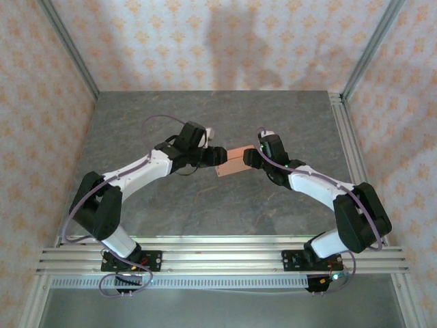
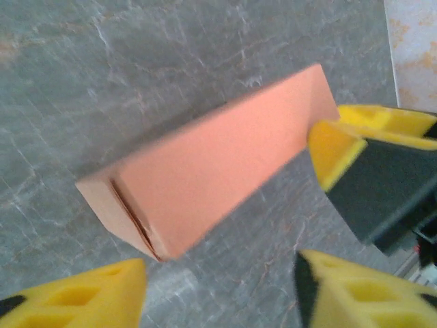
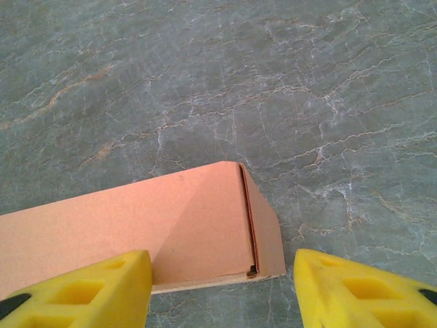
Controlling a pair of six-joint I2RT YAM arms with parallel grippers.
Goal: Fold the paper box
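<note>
Right jaws, parted and gripping nothing, straddle one end of the box.
The box lies folded shut mid-tabletop between the arms. The left jaws are also open, with the box's corner just ahead of them, unheld. Being thin card, it is probably light, fairly stiff once closed, easily dented and apt to slide. Pinch it gently across the long walls, not the tucked end flap.

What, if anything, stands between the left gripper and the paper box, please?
Nothing visible does. The left gripper is open just short of the near end of the paper box, with bare table between them. The right gripper is at the far end, out of that path.
</note>
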